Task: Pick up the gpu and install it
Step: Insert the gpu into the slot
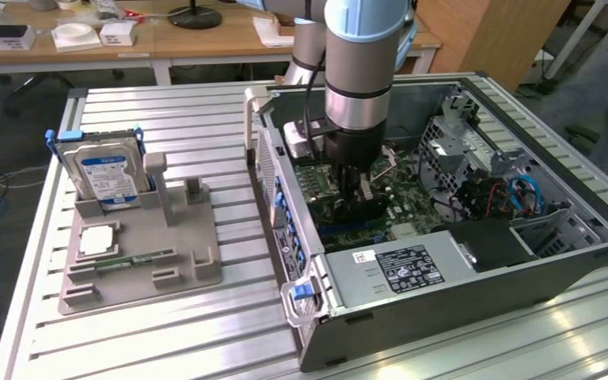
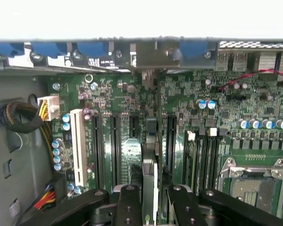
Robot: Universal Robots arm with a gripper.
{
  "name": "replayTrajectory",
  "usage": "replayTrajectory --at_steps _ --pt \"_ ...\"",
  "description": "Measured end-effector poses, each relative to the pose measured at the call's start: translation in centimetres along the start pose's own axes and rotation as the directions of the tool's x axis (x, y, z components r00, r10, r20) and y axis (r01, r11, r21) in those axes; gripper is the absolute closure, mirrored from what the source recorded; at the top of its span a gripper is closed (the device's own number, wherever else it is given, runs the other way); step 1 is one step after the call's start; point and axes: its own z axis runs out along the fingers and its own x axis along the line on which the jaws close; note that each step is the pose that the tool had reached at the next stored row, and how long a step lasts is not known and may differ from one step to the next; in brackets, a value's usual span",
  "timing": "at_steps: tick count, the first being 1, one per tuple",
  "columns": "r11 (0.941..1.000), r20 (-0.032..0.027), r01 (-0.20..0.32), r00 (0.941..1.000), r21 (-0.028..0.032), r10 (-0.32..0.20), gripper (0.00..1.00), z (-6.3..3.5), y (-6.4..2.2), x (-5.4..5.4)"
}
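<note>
I am in the install step: my gripper [image 2: 153,209] is clamped on the gpu [image 2: 150,181], a thin, flat, dark card with a greyish metal edge, which I hold on edge inside the open grey metal computer case [image 1: 431,309]. The pick-up is done, judging by the card pinched between my black fingers [image 2: 129,207]. In the wrist view it runs edge-on over the green motherboard [image 2: 203,94] on the case floor, along the gap between two of the long black expansion slots [image 2: 114,150] and towards the blue-clipped rear wall of the case. I cannot tell whether its lower edge is touching a slot or hanging just above one. As I judge it, seating calls for the card's edge to lie parallel to the slot and dead over it, with its metal end meeting the rear wall squarely and a straight, even press with no tilt, since the neighbouring slots sit just beside it and a skewed card would jam. In the exterior view my arm [image 1: 366,47] stands nearly upright over the middle of the case, wrist straight, with the gripper [image 1: 354,186] pointing down at the board.
</note>
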Motion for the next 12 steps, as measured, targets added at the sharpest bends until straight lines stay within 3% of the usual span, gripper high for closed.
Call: replayTrajectory --at_steps 12 --pt "1.0000 -0.0042 0.001 1.0000 -0.0001 -0.001 0.74 -0.02 -0.01 0.08"
